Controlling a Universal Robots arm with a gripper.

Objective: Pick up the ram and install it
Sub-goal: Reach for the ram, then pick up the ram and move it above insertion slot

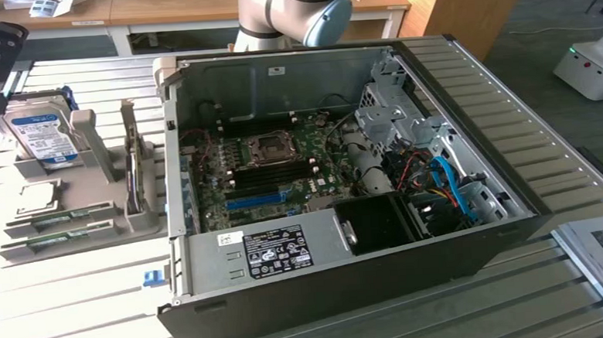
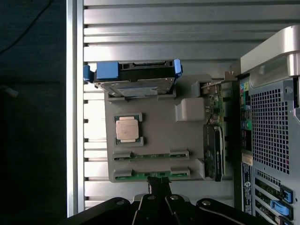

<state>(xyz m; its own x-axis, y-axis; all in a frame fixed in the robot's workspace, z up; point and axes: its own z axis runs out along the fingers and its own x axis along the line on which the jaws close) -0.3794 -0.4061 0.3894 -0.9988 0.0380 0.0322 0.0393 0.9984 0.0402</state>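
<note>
**Figure. Memory-module pick, at the parts holder.** Clock directions are read on the exterior view, from the computer case (image 1: 339, 291) (image 2: 272, 122).

(a) The case lies open on the slatted metal desk (image 1: 82, 304) (image 2: 154, 28), with its motherboard (image 1: 271, 170) exposed and a blue slot (image 1: 253, 200) toward six o'clock on the board.

(b) A grey parts holder (image 1: 80, 188) (image 2: 159, 131) sits just beside the case at nine o'clock.

(c) The ram (image 1: 57, 241) (image 2: 140, 175), a thin green stick, stands on its long edge in the holder's outermost groove, at the six o'clock end. A second stick (image 1: 62, 219) (image 2: 150, 156) stands parallel in the next groove, near it but apart.

(d) At twelve o'clock of the two sticks rests a square processor (image 1: 34, 197) (image 2: 127, 129). Beyond it a silver hard drive (image 1: 43, 136) (image 2: 136, 79) with blue rails stands on edge.

(e) The arm (image 1: 283, 15) enters at twelve o'clock of the case.

(f) The pincer (image 2: 158, 183) is closed, its dark tips pressed together with no gap. In the wrist view the tips meet the edge of the ram near the middle of its length. Whether they touch it or hang above it cannot be told. The ram remains seated in its groove, well apart from the motherboard.
</note>
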